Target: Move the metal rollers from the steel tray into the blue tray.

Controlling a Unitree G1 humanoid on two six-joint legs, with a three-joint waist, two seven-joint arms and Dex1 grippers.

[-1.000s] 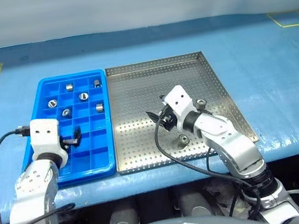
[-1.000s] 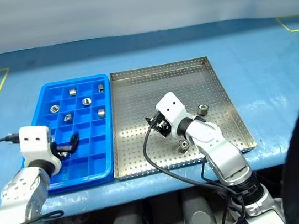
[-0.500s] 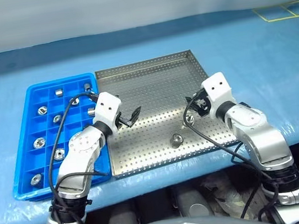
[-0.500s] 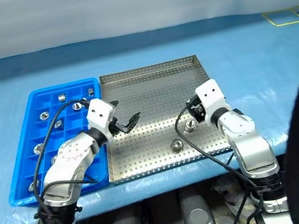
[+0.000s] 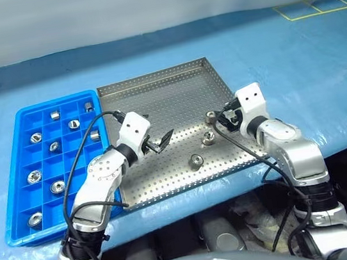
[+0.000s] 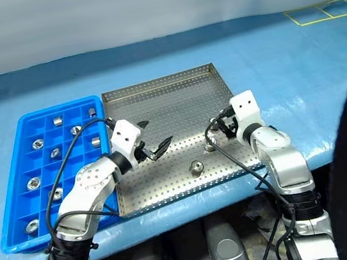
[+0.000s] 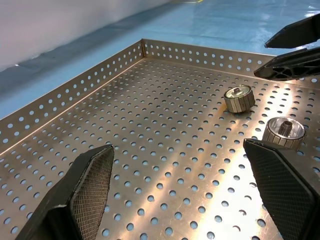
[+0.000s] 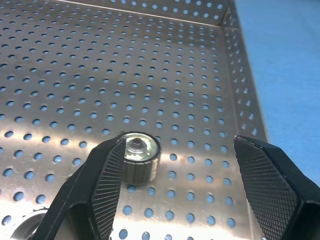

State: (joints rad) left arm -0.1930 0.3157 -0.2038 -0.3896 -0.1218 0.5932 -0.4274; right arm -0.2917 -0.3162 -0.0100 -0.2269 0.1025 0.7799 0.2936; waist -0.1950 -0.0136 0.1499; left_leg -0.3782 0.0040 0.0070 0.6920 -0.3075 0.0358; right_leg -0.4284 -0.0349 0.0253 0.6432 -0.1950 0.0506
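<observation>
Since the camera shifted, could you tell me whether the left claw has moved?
Yes: the left claw left the blue tray and now hangs over the steel tray.

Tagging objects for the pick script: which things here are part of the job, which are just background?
Job:
- steel tray
- three rollers loose in it
- blue tray, with rollers already in it
- left gripper, right gripper, both open

Background:
- blue table cover
- yellow floor-style markings
</observation>
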